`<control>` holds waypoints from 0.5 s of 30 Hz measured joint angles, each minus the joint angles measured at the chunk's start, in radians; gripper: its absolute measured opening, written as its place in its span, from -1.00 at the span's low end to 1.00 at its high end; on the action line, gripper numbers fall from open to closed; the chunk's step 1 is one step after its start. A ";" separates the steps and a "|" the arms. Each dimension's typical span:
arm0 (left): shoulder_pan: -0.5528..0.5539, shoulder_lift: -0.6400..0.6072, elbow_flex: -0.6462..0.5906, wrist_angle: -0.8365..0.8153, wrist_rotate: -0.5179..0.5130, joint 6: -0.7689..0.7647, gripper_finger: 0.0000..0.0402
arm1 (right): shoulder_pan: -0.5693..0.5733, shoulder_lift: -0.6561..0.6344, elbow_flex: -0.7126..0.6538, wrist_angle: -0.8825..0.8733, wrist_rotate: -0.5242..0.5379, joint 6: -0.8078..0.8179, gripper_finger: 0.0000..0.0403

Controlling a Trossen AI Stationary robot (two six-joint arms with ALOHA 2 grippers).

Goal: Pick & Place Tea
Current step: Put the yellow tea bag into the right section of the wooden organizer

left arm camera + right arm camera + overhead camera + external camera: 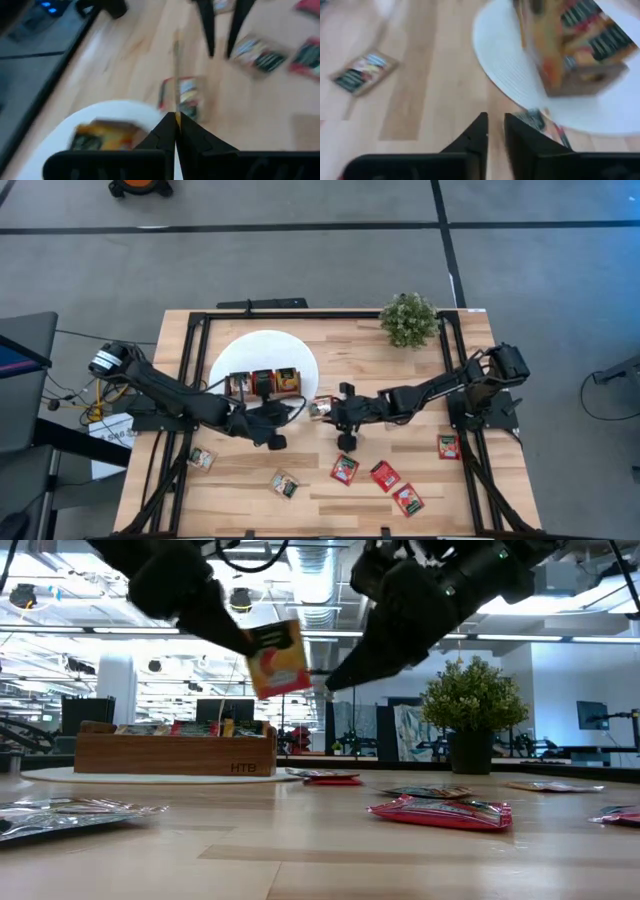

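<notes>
Closest to the low camera, a crinkled silvery sachet lies flat on the table, down and to the left of both claws. One red sachet lies below and to the right of them. Both claws hang in the air above the middle of the table, tips facing each other and nearly meeting. The left claw has its fingers pressed together on an orange-yellow sachet, gripping it by the upper edge so that it hangs tilted, well clear of the wood. From the left wrist, this sachet shows edge-on as a thin line rising from the fingertips. The right claw points at the hanging sachet from just beside it. Its fingers are parted by a narrow gap with nothing between them. Directly under the right claw's tips, another sachet rests flat at the rim of a white disc. On that disc, just behind the left claw, stands a wooden tray with sachets upright in its compartments. A potted plant sits far behind the right claw. On the near side of the claws more tea is scattered flat on the table: four red sachets and two pale sachets.
</notes>
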 joint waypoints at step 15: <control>0.240 -0.068 0.062 -0.435 0.129 -0.011 -1.00 | 0.059 -0.001 0.020 -0.115 0.031 0.074 -0.23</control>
